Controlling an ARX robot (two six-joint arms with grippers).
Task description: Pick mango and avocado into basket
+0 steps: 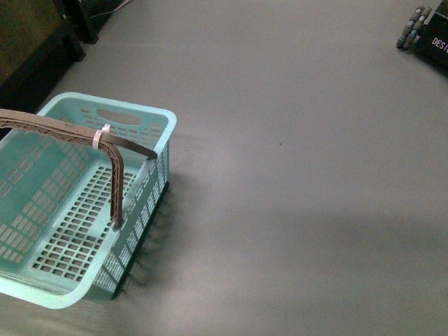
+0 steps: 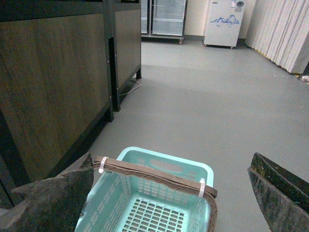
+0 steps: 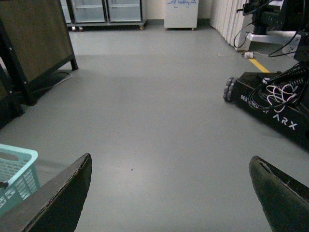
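The turquoise basket (image 1: 150, 124) stands on the grey floor at the left of the front view, empty, its brown handle (image 1: 117, 182) raised with a white zip tie on it. The same basket (image 2: 166, 157) lies ahead of and below my left gripper (image 2: 170, 169), which is open with nothing between its fingers. My right gripper (image 3: 169, 166) is open over bare floor, and the basket's corner (image 3: 19, 159) shows at that view's edge. The mango and the avocado are out of view. Neither gripper shows in the front view.
A dark wooden cabinet (image 2: 58, 82) on black legs stands close beside the basket. A black wheeled robot base (image 3: 270, 106) with cables sits on the floor on the right side (image 1: 427, 31). Glass-door fridges (image 2: 164, 19) and curtains (image 2: 285, 34) line the far wall.
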